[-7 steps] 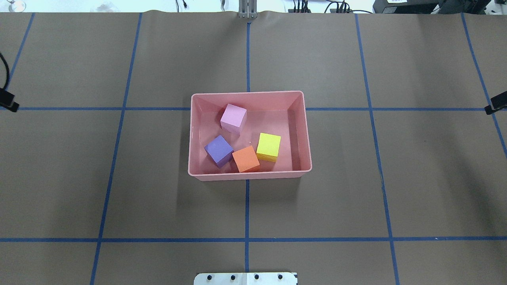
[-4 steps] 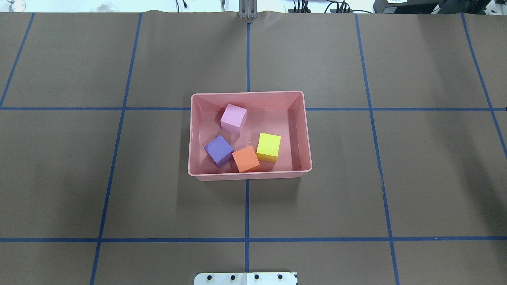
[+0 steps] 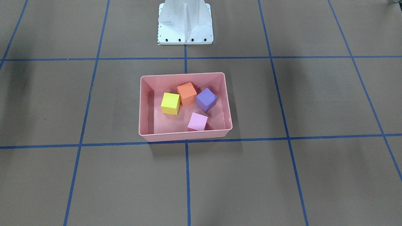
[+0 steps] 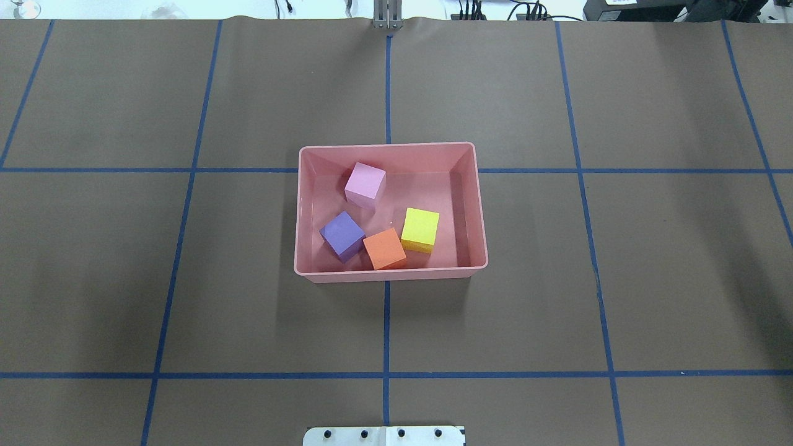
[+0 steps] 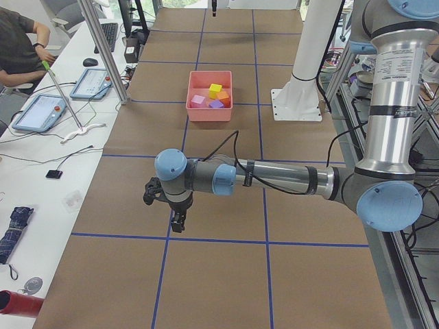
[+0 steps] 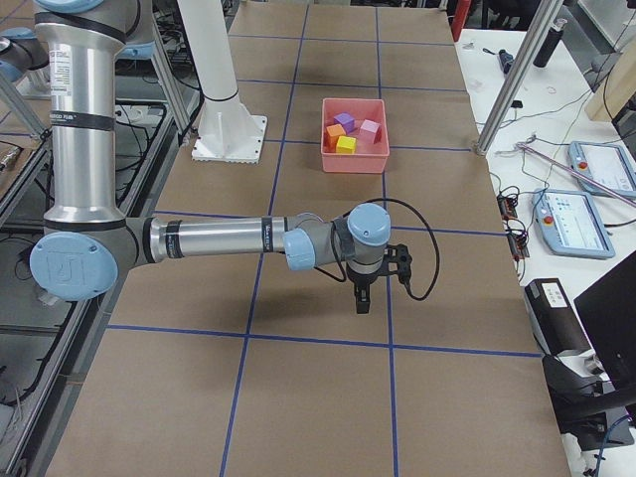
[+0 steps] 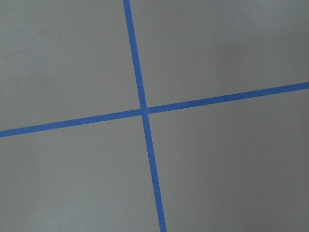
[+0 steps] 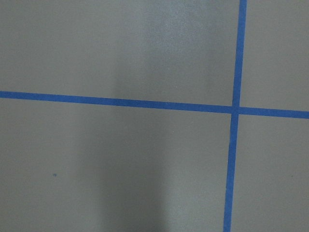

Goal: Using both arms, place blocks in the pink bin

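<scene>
Left gripper [image 5: 177,222], right gripper [image 6: 360,302] low over table [image 4: 619,310], well apart from bin [image 4: 387,275]; open or closed, cannot tell.
Four blocks inside bin: pink [image 4: 365,184], purple [image 4: 342,235], orange [image 4: 385,248], yellow [image 4: 420,229].
Likely light, matte, grippy; pinch opposite flat faces.

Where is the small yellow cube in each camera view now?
Front-facing: small matte yellow cube, left in salmon-pink plastic bin.
Overhead: cube, bin's right side.
Exterior left: cube, upper centre.
Exterior right: cube, upper centre.
Left wrist: absent.
Right wrist: absent.
Landmark: that bin.
</scene>
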Robot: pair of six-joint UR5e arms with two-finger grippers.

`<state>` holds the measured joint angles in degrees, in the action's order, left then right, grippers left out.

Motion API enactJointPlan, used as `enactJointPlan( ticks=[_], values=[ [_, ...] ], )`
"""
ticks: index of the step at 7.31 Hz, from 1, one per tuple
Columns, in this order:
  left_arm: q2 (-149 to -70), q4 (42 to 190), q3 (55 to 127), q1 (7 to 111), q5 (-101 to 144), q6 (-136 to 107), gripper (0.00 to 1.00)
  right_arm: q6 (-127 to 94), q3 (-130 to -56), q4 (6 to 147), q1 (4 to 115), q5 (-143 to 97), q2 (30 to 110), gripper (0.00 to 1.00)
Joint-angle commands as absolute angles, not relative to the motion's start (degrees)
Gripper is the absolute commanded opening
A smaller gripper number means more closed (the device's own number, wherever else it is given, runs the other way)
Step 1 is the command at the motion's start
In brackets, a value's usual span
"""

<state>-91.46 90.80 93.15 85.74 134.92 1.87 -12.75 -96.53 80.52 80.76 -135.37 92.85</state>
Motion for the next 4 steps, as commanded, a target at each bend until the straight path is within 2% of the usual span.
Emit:
enactJointPlan(
  ticks=[1, 4],
  values=[
    [-92.2, 89.8, 93.1, 85.8, 135.2, 1.2, 1.00, -13.0, -96.5, 80.5, 80.9, -134.3, 92.5, 1.00],
    [-94.0, 84.6, 92.8, 86.2, 136.7, -2.8, 1.00, -13.7, -96.8, 83.1, 81.9, -135.0, 89.2, 1.00]
  ],
)
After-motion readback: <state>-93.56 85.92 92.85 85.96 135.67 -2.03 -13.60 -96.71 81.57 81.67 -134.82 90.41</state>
